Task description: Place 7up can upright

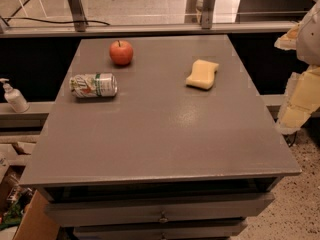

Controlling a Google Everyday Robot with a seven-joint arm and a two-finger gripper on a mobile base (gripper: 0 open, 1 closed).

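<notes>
The 7up can (93, 85) lies on its side on the grey table top (165, 129), near the left edge, its silver end pointing right. It has a white and silver body with a green band and logo. My gripper (299, 95) shows as pale yellow and white parts at the right edge of the view, beyond the table's right side. It is far from the can and holds nothing that I can see.
A red apple (121, 52) stands just behind the can. A yellow sponge (202, 74) lies at the back right. A white pump bottle (14, 97) stands on a ledge left of the table. Drawers (160, 211) are below the front edge.
</notes>
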